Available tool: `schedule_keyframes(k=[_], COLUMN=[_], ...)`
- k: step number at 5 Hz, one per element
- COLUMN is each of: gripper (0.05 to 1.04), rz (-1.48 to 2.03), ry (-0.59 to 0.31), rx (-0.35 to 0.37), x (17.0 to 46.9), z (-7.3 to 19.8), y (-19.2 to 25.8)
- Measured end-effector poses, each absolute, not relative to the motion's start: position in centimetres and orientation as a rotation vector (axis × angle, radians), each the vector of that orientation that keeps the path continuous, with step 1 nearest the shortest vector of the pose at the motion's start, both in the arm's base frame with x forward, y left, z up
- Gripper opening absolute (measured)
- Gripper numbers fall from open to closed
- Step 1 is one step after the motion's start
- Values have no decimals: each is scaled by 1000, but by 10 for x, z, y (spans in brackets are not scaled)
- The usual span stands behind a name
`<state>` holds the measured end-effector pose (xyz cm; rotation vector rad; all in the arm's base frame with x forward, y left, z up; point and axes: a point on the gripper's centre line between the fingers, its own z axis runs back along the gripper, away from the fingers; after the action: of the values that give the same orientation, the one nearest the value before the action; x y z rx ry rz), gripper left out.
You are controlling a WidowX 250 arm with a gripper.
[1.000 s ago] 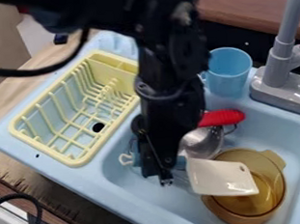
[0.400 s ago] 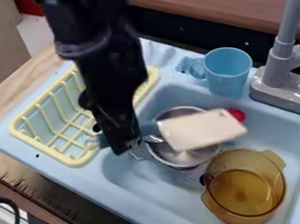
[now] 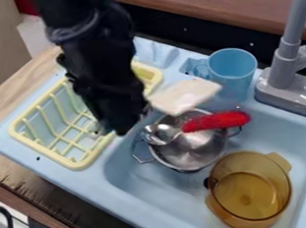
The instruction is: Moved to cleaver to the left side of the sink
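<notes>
Your end effector (image 3: 122, 128) is over the right-hand edge of the yellow dish rack (image 3: 18, 128) as the camera sees it, by the sink's left rim. It is closed on the cleaver (image 3: 183, 96), though you can't tell how narrow the gap is. The pale blade sticks out to the right of the end effector, raised above the back left part of the blue sink (image 3: 296, 143), between the rack and the blue cup (image 3: 232, 68). Below the blade you have the metal pot (image 3: 191, 155) in the basin, with a red-handled spoon (image 3: 215, 121) across its top: the bowl of the spoon is toward the left and its handle points right. The amber pot (image 3: 253, 192) sits in the basin near the metal one, closer to the camera. Behind the basin you see the cup on the sink's back ledge, and just right of it the grey faucet (image 3: 282, 70). The sink unit rests on a wooden desk (image 3: 29, 186).
</notes>
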<state>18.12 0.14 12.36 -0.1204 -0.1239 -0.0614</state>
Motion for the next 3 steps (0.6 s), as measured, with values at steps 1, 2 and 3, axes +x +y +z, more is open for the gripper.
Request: schedule_keyframes(k=[1,2,3], gripper=[222,222,222], rz=[141,302,447], ry=[-169,-246,-293], rx=[-88,-59,21], x=[186,192,203], z=[127,132,126], y=[13,21,24])
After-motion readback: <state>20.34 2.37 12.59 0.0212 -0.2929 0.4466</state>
